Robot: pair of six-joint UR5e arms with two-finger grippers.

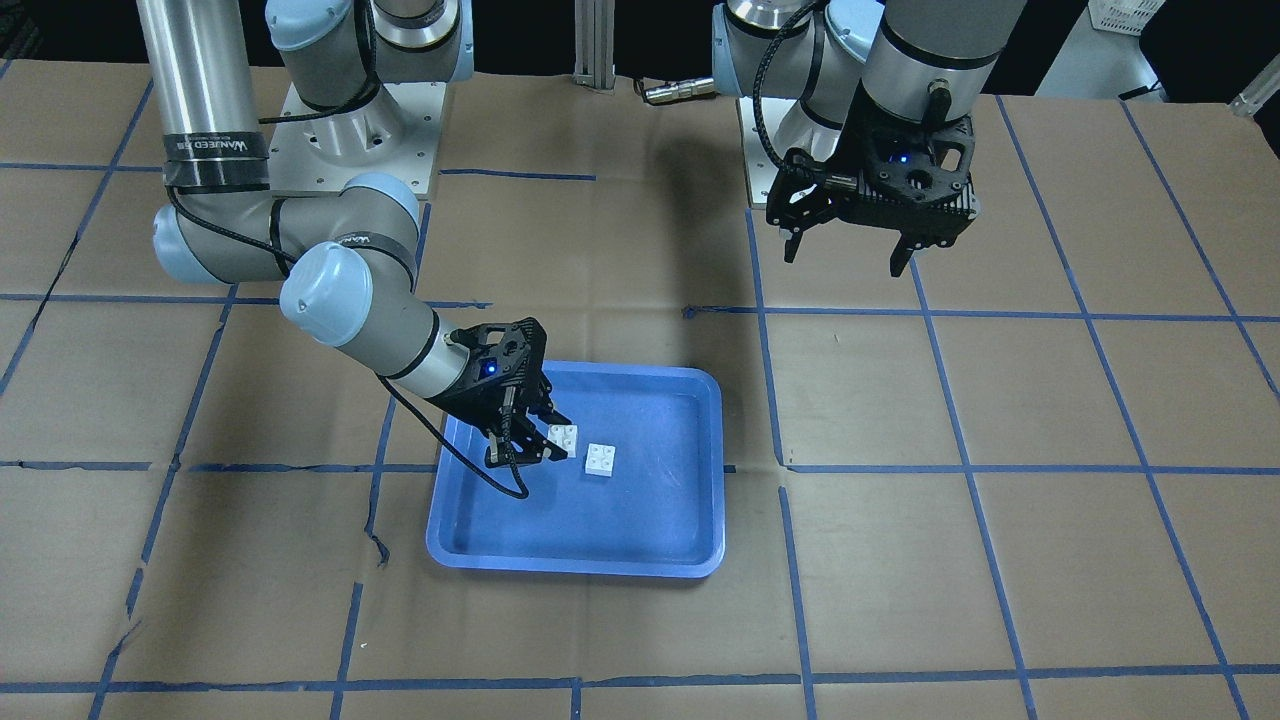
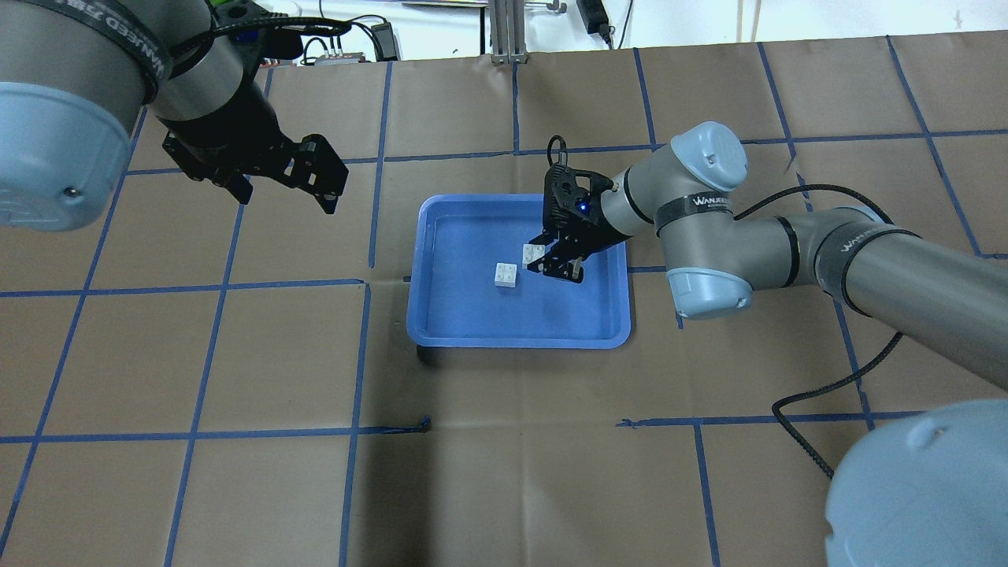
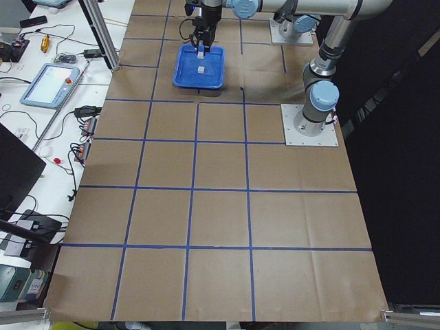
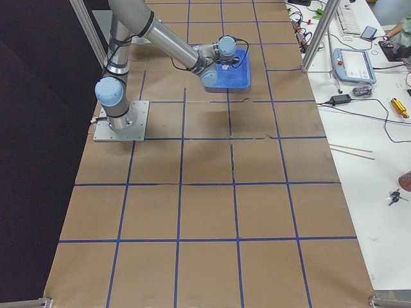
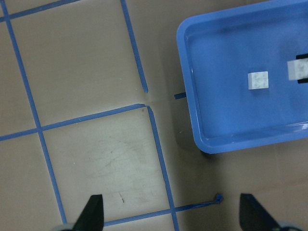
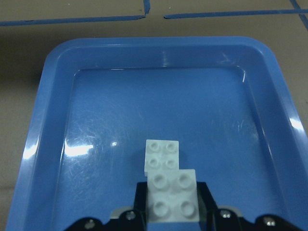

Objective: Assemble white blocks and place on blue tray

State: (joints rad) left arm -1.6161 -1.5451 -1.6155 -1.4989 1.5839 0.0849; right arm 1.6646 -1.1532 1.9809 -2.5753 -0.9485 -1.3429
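The blue tray lies mid-table, also in the overhead view. One white block rests loose on the tray floor. My right gripper is over the tray, shut on the second white block, which it holds studs up. In the right wrist view the held block sits just in front and right of the loose block. The two look apart. My left gripper is open and empty, hovering over bare table far from the tray.
Brown paper with a blue tape grid covers the table. The arm base plates stand at the robot's edge. A bench with a teach pendant and cables runs along the far side.
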